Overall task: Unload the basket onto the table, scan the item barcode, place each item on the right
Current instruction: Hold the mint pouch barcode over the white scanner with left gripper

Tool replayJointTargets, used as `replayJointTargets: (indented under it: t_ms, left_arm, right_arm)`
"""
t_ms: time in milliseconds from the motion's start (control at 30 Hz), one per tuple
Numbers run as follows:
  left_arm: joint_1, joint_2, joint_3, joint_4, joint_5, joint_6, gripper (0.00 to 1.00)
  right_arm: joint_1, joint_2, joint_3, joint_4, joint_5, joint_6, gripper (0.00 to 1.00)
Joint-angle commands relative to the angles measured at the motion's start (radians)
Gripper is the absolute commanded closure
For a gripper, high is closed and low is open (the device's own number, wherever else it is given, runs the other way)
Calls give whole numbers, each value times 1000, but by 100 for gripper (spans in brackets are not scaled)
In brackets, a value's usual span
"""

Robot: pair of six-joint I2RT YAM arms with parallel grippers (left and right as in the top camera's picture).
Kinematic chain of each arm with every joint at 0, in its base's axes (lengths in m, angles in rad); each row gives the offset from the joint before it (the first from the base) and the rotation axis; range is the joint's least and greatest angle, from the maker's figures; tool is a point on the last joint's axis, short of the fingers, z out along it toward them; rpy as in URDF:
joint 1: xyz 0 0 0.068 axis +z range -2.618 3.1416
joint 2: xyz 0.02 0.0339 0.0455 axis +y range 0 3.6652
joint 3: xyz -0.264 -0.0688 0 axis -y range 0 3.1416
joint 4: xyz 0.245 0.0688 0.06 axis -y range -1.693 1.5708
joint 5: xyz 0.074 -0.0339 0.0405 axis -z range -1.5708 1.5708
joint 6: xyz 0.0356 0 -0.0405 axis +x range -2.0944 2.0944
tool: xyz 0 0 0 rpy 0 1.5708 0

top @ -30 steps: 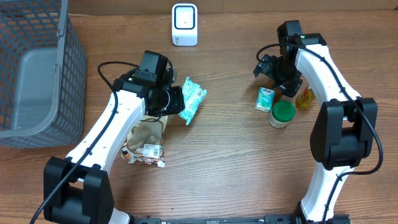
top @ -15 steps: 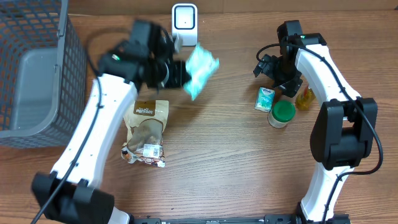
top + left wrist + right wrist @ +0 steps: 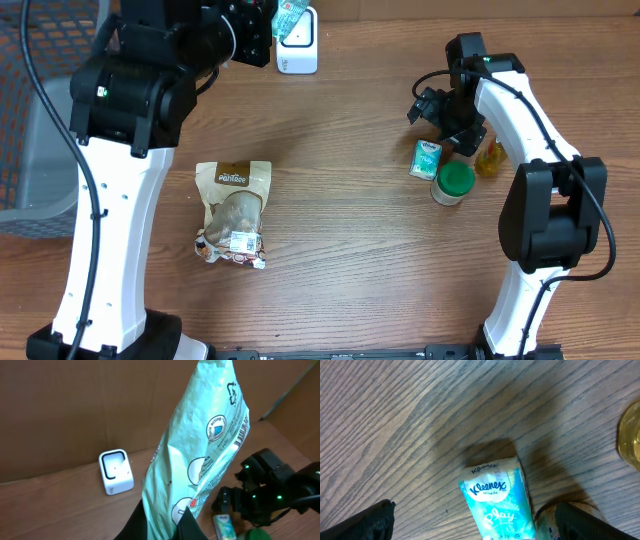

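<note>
One pale-green, crinkled pouch [image 3: 200, 450], printed with round icons and a barcode [image 3: 241, 430] along its edge, stands upright in the air near the scanner [image 3: 116, 471], its bottom pinched by the left gripper [image 3: 162, 515]. Right gripper [image 3: 475, 517] hangs spread wide over a tissue pack [image 3: 495, 497].

Twin white arms, black at the joints.
White shells on left arm [image 3: 115, 230] and right arm [image 3: 522, 112]; bulky black housings [image 3: 140, 85] at elbows and wrists; thin black cables [image 3: 90, 190] looped alongside the links; small green lights [image 3: 487, 60] on upper joints; matte black fingers [image 3: 372, 521] at the right wrist.
</note>
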Motion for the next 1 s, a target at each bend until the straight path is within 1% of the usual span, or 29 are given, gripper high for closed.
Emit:
replayJointTargets:
  t_ms: [0,100,200,333,467,500,533,633,733,833,967]
  left_arm:
    - [1,18,14,31,-18,110,96]
    - [-5,20,14,49,-62,169,96]
    - [-5,21,14,79,-170,179,96]
    - [-8,21,18,154,-254,212,96]
    - [-28,53,21,218,-418,321,96]
    - [-47,86,21,229,-458,402,96]
    - [-59,107,21,233,-477,447,96]
    - [-98,189,21,272,-588,541,96]
    - [-116,285,21,381,-707,557,96]
    - [-116,376,21,462,-742,596,96]
    - [-106,498,21,612,-832,632,96]
  right_arm:
    - [-4,-22,27,3,-1,-4,0]
    - [-4,-22,27,3,-1,-4,0]
    - [-4,-22,27,3,-1,-4,0]
    - [-4,-22,27,3,-1,-4,0]
    - [-4,-22,27,3,-1,-4,0]
    - [-4,-22,27,3,-1,-4,0]
    - [-4,-22,27,3,-1,-4,0]
    - [-4,-22,27,3,-1,-4,0]
    - [-4,-22,27,3,-1,-4,0]
    - [-4,-22,27,3,-1,-4,0]
    - [-4,-22,27,3,-1,-4,0]
